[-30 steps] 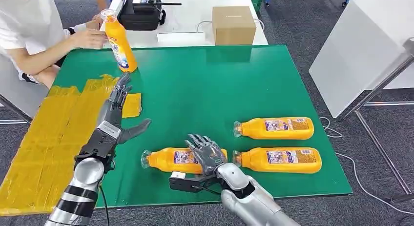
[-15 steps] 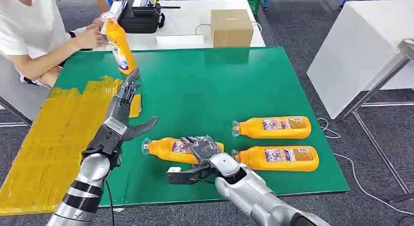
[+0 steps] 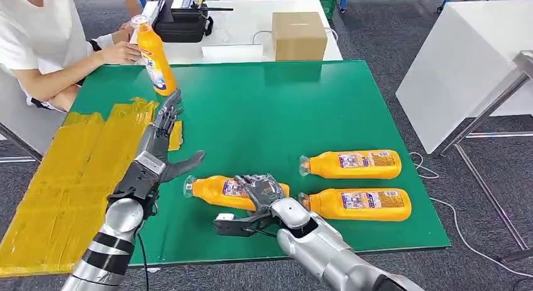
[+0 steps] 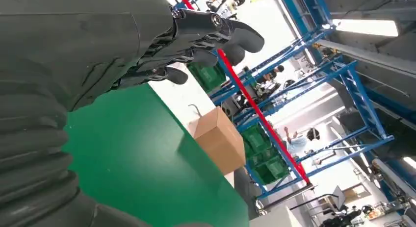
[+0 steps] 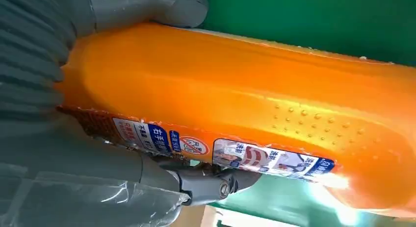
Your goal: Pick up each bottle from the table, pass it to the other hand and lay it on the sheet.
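Note:
An orange bottle (image 3: 217,191) lies on its side near the front of the green mat (image 3: 283,109), cap pointing left. My right hand (image 3: 261,192) grips its body; up close its thumb and fingers wrap the orange bottle (image 5: 245,104). My left hand (image 3: 160,137) hovers open over the mat, fingers stretched forward, beside the yellow sheet (image 3: 69,171). The left wrist view has its fingers (image 4: 211,31) spread with nothing in them. Two more orange bottles (image 3: 352,164) (image 3: 358,204) lie on their sides to the right.
A person at the far left holds another orange bottle (image 3: 153,55) upright at the mat's back corner. Behind the mat stand a cardboard box (image 3: 298,34) and a black device (image 3: 182,21). A white table (image 3: 465,58) is to the right.
My right hand has closed around the near bottle, which has tilted slightly. My left hand has reached a little further forward. The view shifted slightly.

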Controlling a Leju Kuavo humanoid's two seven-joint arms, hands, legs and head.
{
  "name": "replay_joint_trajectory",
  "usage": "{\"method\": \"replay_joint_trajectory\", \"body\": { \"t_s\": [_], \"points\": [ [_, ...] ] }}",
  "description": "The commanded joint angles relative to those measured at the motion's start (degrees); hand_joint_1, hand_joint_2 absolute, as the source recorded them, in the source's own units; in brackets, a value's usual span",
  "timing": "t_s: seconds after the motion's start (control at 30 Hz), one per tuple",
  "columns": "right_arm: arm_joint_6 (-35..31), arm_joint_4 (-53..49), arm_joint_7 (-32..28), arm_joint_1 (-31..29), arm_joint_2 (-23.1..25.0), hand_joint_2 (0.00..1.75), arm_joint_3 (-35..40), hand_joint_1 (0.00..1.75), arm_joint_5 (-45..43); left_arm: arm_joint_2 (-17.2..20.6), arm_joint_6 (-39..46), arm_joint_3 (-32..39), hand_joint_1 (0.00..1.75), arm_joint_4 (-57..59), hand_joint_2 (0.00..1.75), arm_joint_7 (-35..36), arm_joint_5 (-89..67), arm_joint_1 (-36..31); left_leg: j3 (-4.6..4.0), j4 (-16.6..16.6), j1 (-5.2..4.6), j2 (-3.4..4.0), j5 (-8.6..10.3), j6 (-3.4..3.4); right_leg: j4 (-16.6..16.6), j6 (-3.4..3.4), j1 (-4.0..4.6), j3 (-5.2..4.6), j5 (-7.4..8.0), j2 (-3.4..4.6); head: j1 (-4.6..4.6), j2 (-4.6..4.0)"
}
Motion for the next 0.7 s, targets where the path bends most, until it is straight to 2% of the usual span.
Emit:
{"method": "replay_joint_trajectory", "body": {
  "t_s": [0.03, 0.1, 0.13, 0.37, 0.43, 0.53, 0.67, 0.7],
  "points": [
    [-12.2, -10.3, -1.2, 8.1, -2.0, 1.75, -10.9, 1.75, -5.0, 0.8, 0.1, -0.3, 0.00, 0.0, 1.75, 0.4, 0.5, 0.9, 0.01, -0.1, 0.04, -0.19, 0.04, -0.07, -0.1, -0.02, 0.04, 0.10, -0.01, -0.26, 0.00, 0.00],
    [-16.4, -17.9, -2.7, 11.6, -2.5, 1.75, -14.0, 1.75, -5.8, 1.0, 0.0, -0.2, 0.00, -1.5, 1.75, 0.8, 0.3, 2.2, -0.03, -0.1, 0.02, -0.12, 0.00, -0.04, -0.1, -0.01, 0.02, 0.04, -0.03, -0.15, 0.00, 0.00],
    [-16.3, -19.9, -2.6, 12.5, -2.8, 1.75, -14.5, 1.75, -5.6, 1.0, 0.0, -0.2, 0.00, -1.8, 1.75, 0.8, 0.3, 2.6, -0.06, -0.1, 0.03, -0.17, -0.01, -0.07, -0.1, -0.02, 0.03, 0.05, -0.06, -0.21, 0.00, 0.00],
    [-31.4, -37.3, -16.0, 23.3, -0.2, 1.75, -27.9, 1.75, -15.3, 1.0, -0.5, 0.3, 0.00, -3.0, 1.75, 3.2, 1.8, 5.1, -0.46, 0.0, -0.01, -0.22, -0.07, -0.06, 0.0, -0.01, -0.01, -0.32, -0.13, -0.23, 0.00, 0.00],
    [-33.5, -39.8, -18.3, 24.7, 0.4, 1.75, -29.9, 1.75, -17.2, 0.5, -1.5, 0.6, 0.00, -1.9, 1.75, 5.3, 4.0, 4.6, -0.45, 0.0, 0.03, -0.28, -0.12, -0.08, 0.0, -0.03, 0.03, -0.28, -0.18, -0.25, -0.02, 0.00],
    [-33.5, -40.3, -18.4, 25.0, 0.4, 1.75, -30.1, 1.75, -17.2, 0.5, -1.5, 0.5, 0.00, -1.4, 1.75, 5.3, 3.9, 4.3, -0.54, 0.0, 0.02, -0.27, -0.13, -0.11, 0.0, -0.01, 0.02, -0.38, -0.15, -0.21, 0.00, 0.00],
    [-37.2, -41.9, -24.2, 25.9, 1.7, 1.75, -31.5, 1.75, -21.5, 0.5, -7.6, 0.4, 0.00, 2.5, 1.75, 10.6, 12.0, 2.3, -0.72, 0.0, 0.01, -0.25, -0.06, -0.09, 0.0, -0.01, 0.00, -0.58, -0.07, -0.16, 0.00, 0.00],
    [-37.4, -42.5, -25.5, 26.2, 2.0, 1.75, -31.7, 1.75, -22.2, 1.9, -10.3, -1.7, 0.00, 5.2, 1.75, 12.7, 12.1, 0.4, -0.74, 0.0, 0.01, -0.28, -0.04, -0.09, 0.0, -0.01, 0.00, -0.59, -0.06, -0.20, 0.00, 0.00]
  ]
}}
